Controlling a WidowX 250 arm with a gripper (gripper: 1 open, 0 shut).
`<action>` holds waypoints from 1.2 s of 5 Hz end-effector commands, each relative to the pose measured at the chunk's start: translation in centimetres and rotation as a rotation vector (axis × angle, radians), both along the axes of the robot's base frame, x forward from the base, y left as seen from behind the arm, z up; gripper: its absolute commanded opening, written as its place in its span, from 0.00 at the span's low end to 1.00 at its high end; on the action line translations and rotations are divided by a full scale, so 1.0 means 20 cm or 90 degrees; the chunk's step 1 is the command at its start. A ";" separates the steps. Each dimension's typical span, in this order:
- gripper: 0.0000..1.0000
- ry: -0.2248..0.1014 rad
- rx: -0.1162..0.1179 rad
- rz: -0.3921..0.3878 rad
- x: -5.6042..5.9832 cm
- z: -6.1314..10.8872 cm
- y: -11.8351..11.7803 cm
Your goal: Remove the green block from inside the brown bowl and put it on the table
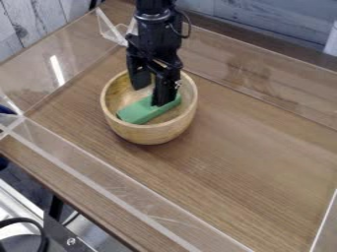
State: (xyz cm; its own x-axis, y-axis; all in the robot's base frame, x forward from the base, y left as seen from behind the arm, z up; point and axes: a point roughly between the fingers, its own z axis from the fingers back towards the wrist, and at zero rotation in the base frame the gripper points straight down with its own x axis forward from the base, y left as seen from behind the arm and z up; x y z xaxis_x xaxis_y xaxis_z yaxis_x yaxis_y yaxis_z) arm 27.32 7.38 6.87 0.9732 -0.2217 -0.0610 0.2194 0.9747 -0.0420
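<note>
Green block [142, 114] lay inside the brown bowl [150, 126], resting slantwise on the paler floor toward the near-left wall. Directly above it the black gripper [150, 91] pointed straight down into the bowl, its jaws spread wide, fingers reaching below the rim by the block's upper end; whether they touched it could not be told. The bowl sat on the table [237, 138], left of centre, near the clear acrylic wall [53, 69].
</note>
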 end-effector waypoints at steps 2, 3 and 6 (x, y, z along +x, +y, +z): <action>1.00 -0.038 0.012 0.002 0.04 0.03 0.03; 1.00 -0.033 0.012 0.001 0.05 0.00 0.03; 0.00 -0.020 0.013 0.000 0.06 -0.10 0.05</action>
State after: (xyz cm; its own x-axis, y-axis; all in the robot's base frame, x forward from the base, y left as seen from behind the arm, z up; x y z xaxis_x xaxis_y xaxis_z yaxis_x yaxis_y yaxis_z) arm 27.88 7.90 3.77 0.9718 -0.2244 -0.0725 0.2220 0.9742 -0.0398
